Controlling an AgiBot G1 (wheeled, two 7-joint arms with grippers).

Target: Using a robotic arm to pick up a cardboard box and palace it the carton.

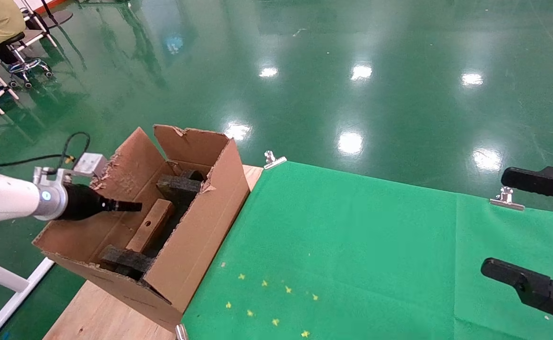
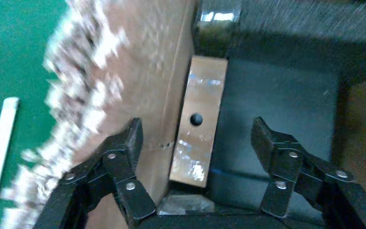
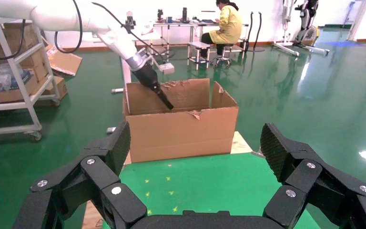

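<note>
Cardboard box lies lengthwise inside the carton, straight ahead between the spread, empty jaws of the nearer left gripper.

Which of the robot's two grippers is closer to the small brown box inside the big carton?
The left gripper: it hangs open just above the cardboard box inside the carton. The right gripper sits open far across the green cloth.
</note>
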